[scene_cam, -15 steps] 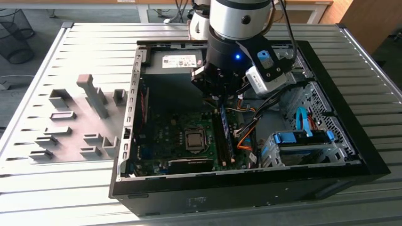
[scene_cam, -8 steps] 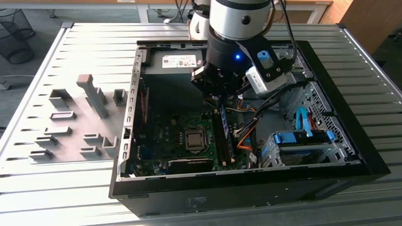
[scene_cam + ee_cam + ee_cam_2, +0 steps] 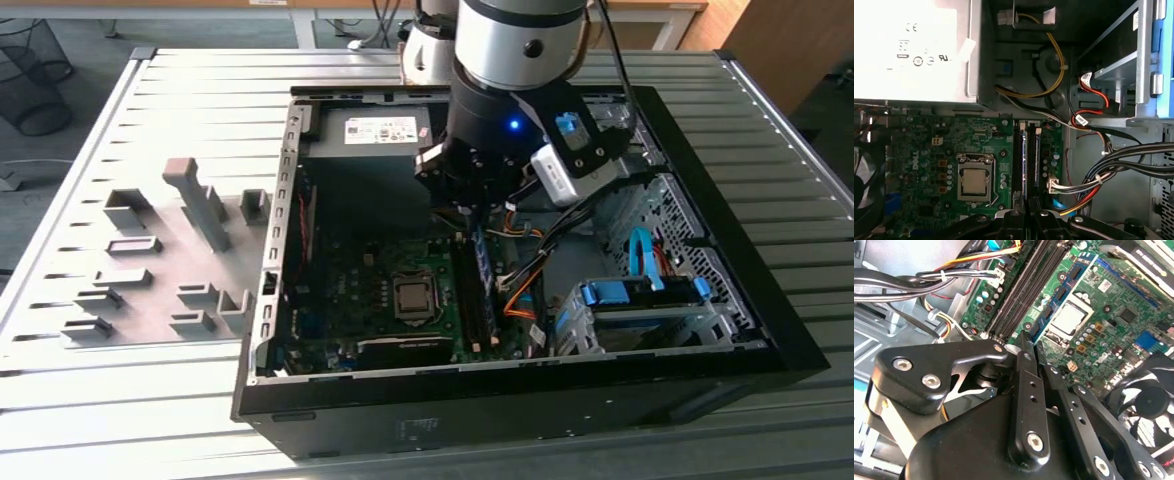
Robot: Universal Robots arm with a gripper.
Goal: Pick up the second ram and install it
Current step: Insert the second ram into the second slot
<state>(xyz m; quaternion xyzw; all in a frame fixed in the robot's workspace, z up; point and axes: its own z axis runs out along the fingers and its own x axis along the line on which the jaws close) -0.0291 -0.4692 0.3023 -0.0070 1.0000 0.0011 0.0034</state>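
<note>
Exterior view: arm is down inside the open PC case point(image 3: 747, 340), which sits on the slatted desk point(image 3: 134, 400). Gripper point(image 3: 470, 208) is at the far end of the RAM slots, right of the CPU socket point(image 3: 415, 297). The second ram point(image 3: 481, 290) hangs on edge from the gripper above the slots, running near-to-far. Gray fixture blocks point(image 3: 160, 270) on the exterior view's left, well apart from the case.

Second wrist view: gripper point(image 3: 1030, 342) fingers pressed close together, tips on the end of the stick, above the slot bank point(image 3: 1026, 287). They pinch the stick's edge. Motherboard point(image 3: 1104, 300) and fan point(image 3: 1149, 400) beside.

First wrist view: gripper point(image 3: 1026, 216) over the slots; a blue-green stick with dark chips point(image 3: 1036, 160) is held above them.

My read: pick is done, this is the install step, stick held above the slots and being brought to its slot. Next move calls for lowering it into its slot, then straight downward pressure, kept square to the slot, plus a check that both end latches close.
</note>
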